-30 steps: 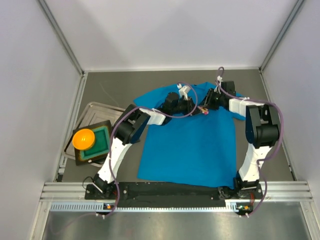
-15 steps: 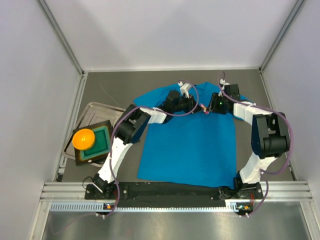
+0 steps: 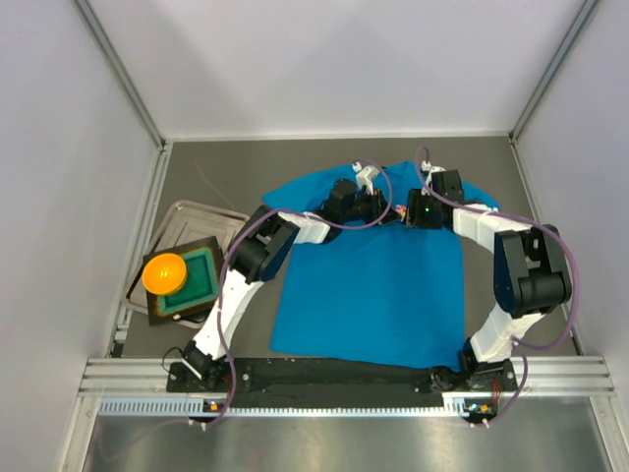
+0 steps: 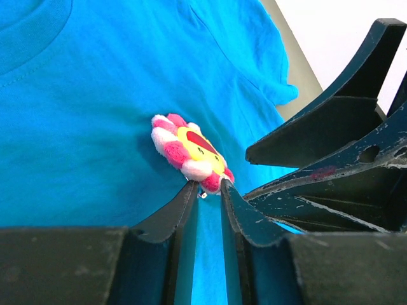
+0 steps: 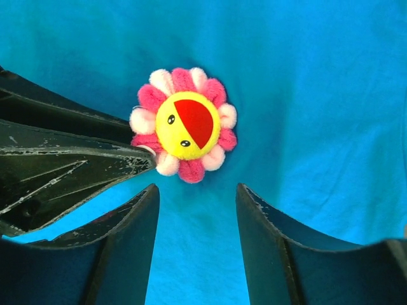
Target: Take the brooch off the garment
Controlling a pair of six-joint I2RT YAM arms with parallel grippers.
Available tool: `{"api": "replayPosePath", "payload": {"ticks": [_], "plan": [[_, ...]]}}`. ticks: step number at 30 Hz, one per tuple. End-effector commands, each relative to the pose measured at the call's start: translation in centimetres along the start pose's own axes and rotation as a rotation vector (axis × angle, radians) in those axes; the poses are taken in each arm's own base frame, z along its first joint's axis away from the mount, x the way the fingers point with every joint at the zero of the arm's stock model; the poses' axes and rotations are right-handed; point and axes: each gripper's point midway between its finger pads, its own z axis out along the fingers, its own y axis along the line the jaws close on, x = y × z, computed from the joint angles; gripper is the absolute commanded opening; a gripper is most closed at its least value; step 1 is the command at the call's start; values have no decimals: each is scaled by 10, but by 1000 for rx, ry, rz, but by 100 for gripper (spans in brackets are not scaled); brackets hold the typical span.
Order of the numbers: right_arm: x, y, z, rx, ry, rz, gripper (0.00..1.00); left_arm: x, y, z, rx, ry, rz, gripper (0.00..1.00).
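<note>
The blue T-shirt (image 3: pixel 373 285) lies flat on the table, collar at the far side. The flower brooch (image 3: pixel 401 213), pink-red petals round a yellow face, is pinned near the collar. It also shows in the left wrist view (image 4: pixel 189 152) and the right wrist view (image 5: pixel 184 124). My left gripper (image 4: pixel 208 185) comes in from the left (image 3: pixel 386 208), its jaws nearly together, pinching the brooch's edge petal. My right gripper (image 5: pixel 197 189) is open and empty, its fingertips just short of the brooch on the right side (image 3: pixel 415 213). The left fingers (image 5: pixel 76 159) touch the brooch's left petals.
A metal tray (image 3: pixel 187 218) sits at the left of the table. It holds a green-and-black pad (image 3: pixel 201 280) with an orange bowl (image 3: pixel 164 272) on it. Grey enclosure walls stand on three sides. The aluminium rail with the arm bases runs along the near edge.
My right gripper has shifted slightly right and toward the near edge, and its forearm has swung round to the right. The left gripper has stayed at the brooch. The shirt has not moved.
</note>
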Motion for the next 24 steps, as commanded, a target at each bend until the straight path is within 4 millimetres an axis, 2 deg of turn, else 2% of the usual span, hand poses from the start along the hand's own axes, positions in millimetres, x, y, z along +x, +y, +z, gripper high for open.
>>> {"api": "replayPosePath", "payload": {"ticks": [1, 5, 9, 18, 24], "plan": [[-20, 3, -10, 44, -63, -74, 53, -18, -19, 5, 49, -39, 36, 26], [-19, 4, -5, 86, -43, -144, 56, -17, -19, 5, 48, -35, 41, 26], [-27, 3, 1, 152, -46, -211, 57, -17, -19, 5, 48, -33, 39, 26], [-37, 7, 14, 184, -23, -243, 54, -19, -21, 3, 50, -31, 45, 26], [-42, 18, 21, 206, -28, -304, 54, -20, -22, 1, 51, -24, 51, 26]]}}
